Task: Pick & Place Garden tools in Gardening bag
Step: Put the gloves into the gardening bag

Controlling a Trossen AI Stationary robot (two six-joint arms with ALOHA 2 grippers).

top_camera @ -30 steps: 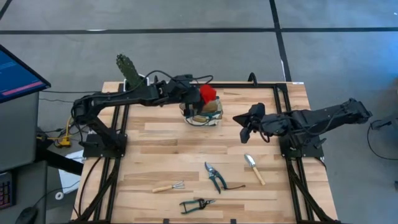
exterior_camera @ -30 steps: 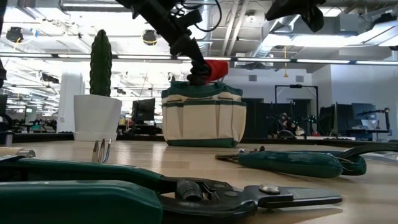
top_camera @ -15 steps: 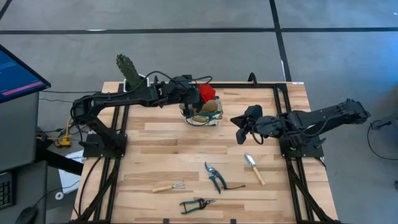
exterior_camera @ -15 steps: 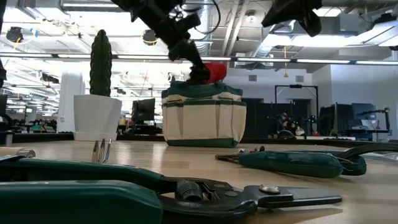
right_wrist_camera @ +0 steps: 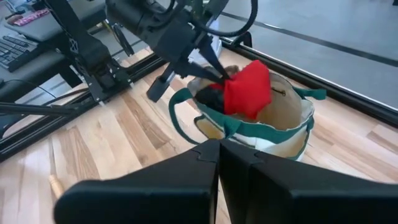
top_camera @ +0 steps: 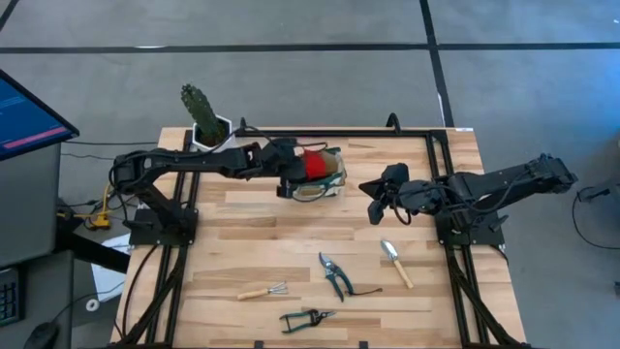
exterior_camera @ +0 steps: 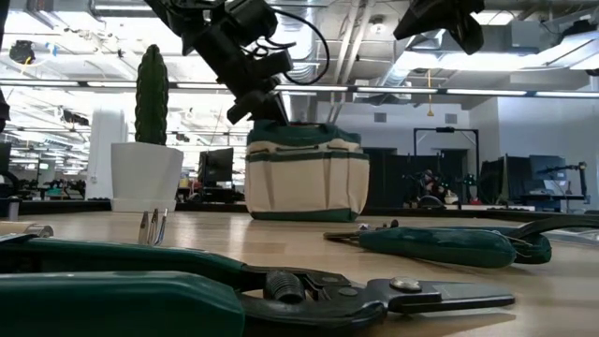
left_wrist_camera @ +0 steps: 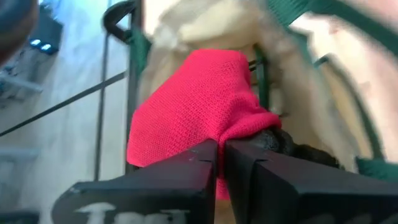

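Left gripper [left_wrist_camera: 219, 163] pinched closed on red glove [left_wrist_camera: 193, 121], lowering it into bag [right_wrist_camera: 283, 127]. Right gripper [right_wrist_camera: 217, 163] closed, empty, waiting nearby.

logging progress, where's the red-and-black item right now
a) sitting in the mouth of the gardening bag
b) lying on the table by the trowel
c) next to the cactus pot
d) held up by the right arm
a, the red-and-black item sits in the open top of the gardening bag, with the left gripper right at it; the right gripper hangs apart, over bare table.
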